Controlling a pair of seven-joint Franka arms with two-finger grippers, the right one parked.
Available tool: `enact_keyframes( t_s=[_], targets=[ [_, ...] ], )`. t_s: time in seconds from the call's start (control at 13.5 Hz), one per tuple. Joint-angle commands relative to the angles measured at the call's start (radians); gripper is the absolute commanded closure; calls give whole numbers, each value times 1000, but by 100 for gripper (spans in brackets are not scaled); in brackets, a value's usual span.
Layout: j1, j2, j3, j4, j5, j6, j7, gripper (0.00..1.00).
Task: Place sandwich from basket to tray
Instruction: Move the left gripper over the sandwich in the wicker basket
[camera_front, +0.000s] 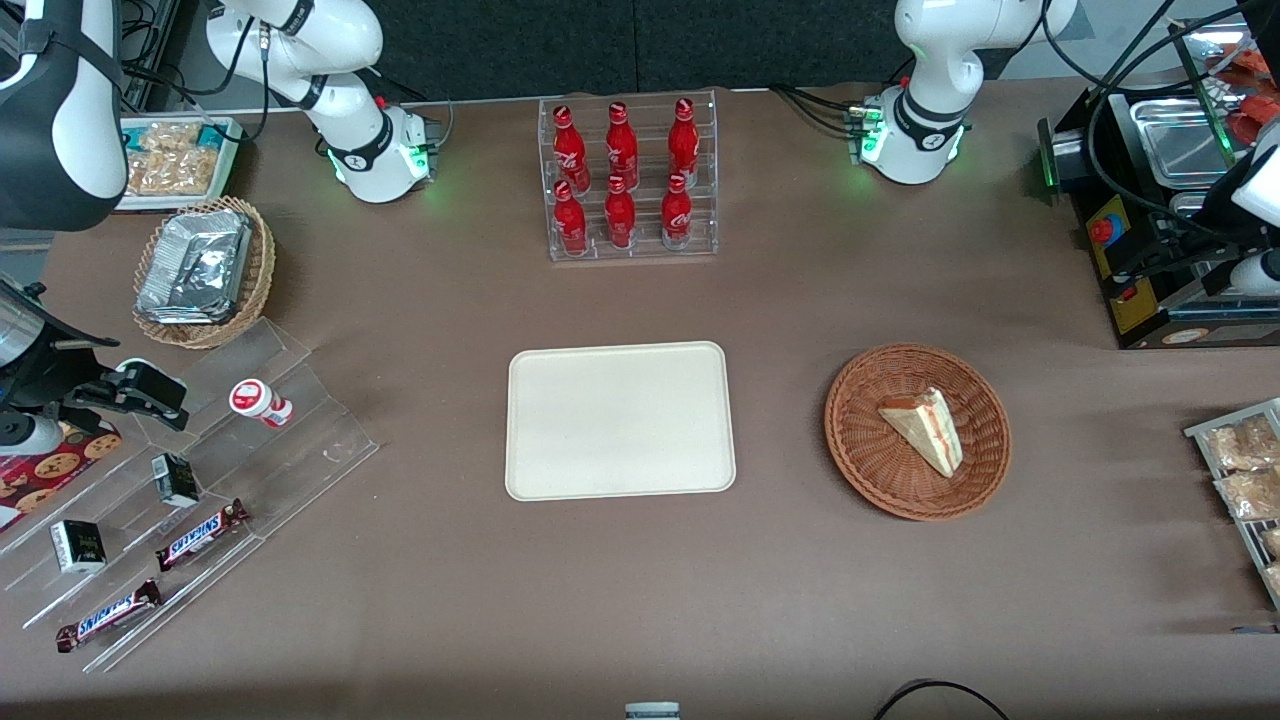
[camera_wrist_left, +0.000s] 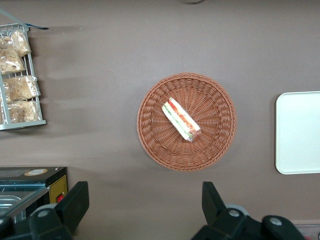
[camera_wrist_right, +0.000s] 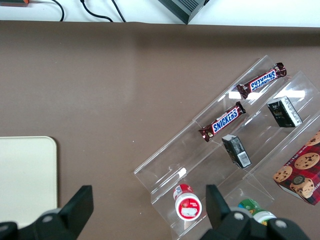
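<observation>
Sandwich (camera_front: 926, 428): we log it lying in the basket (camera_front: 860, 440), untouched; beside the basket, the tray (camera_front: 620, 420) holds nothing. Gripper (camera_wrist_left: 145, 202): high off to the side of the basket, fingers spread wide, gripping nothing. We judge the whole transfer outstanding.

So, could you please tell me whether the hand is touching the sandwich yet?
Apart. The left wrist view shows the open hand high above bare table, with the sandwich lying untouched in the basket.

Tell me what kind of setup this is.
Likely a mock snack kiosk in a lab: cola bottles in a clear rack, Snickers bars on acrylic shelves, a sandwich in a wicker basket. The open gripper hangs off to the side of the basket.
</observation>
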Motion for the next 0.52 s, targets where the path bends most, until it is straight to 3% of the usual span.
enact_keyframes(
  t_s=[0.0, 0.22, 0.44],
  targets=[
    [-13, -34, 9, -24, 5, -14, 12, 0],
    [-15, -12, 8, -30, -8, -33, -47, 0],
    [-25, 73, 2, -39, -21, 1, -385, 0]
  ],
)
